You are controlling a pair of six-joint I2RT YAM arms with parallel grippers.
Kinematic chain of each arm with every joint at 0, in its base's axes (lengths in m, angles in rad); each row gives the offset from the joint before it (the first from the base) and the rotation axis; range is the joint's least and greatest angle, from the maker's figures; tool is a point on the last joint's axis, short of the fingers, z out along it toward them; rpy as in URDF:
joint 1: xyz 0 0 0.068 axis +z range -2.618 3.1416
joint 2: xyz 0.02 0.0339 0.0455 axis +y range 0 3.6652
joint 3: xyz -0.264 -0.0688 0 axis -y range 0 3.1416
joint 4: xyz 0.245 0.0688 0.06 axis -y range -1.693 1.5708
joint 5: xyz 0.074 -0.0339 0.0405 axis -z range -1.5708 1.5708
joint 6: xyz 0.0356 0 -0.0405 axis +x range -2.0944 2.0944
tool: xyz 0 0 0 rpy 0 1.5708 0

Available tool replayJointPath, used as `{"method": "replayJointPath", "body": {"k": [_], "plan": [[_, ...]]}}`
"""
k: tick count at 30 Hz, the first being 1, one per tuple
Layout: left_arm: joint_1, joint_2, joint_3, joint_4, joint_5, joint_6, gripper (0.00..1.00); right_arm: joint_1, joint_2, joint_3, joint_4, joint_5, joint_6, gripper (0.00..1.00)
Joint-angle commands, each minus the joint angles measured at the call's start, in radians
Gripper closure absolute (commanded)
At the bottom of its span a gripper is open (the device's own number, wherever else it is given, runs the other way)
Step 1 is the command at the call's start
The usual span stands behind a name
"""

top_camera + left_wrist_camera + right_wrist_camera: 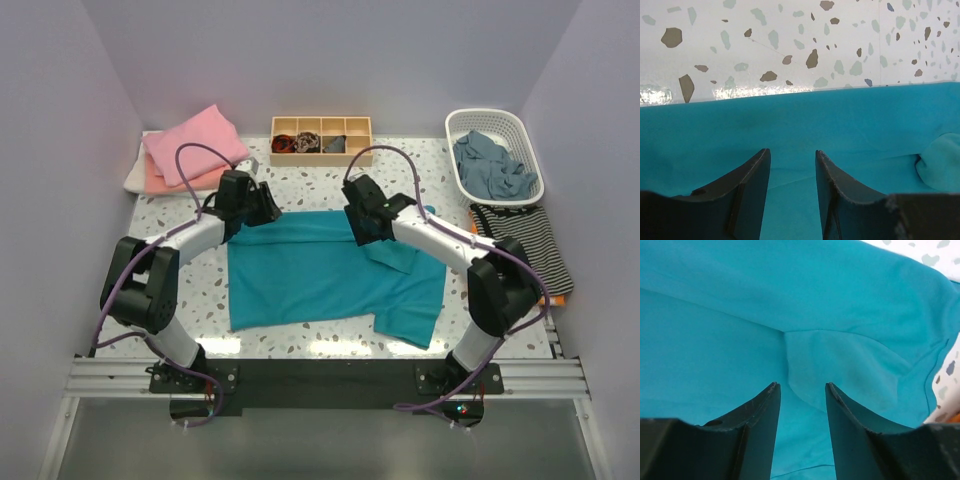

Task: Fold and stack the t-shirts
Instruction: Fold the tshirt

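The teal-blue t-shirt lies spread on the speckled table, its far edge folded over and one sleeve turned in on the right. My left gripper hovers over the shirt's far left edge, open and empty; in the left wrist view teal cloth shows between its fingers. My right gripper is over the far right part, open and empty; the right wrist view shows the sleeve fold just ahead. A pink folded shirt sits on peach and white ones at the far left.
A wooden compartment box stands at the back middle. A white basket with blue-grey cloth is at the back right. A striped garment lies by the right edge. The walls close in on both sides.
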Motion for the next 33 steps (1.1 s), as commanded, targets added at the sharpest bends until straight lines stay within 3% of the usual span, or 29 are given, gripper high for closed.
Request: {"method": "replayJointPath", "body": {"k": [1,25,30,33], "plan": [[-0.003,0.003,-0.013,0.059,0.017,-0.002,0.54,0.059,0.054,-0.009,-0.048,0.183,-0.03,0.55],[-0.005,0.049,0.0,0.052,0.017,0.005,0.54,0.102,0.19,-0.018,-0.033,0.228,0.035,0.59],[-0.005,0.054,0.004,0.047,0.015,0.005,0.54,0.101,0.207,-0.014,-0.043,0.263,0.039,0.88],[-0.005,0.057,0.006,0.042,0.01,0.007,0.54,0.101,0.197,-0.015,-0.043,0.277,0.039,1.0]]}}
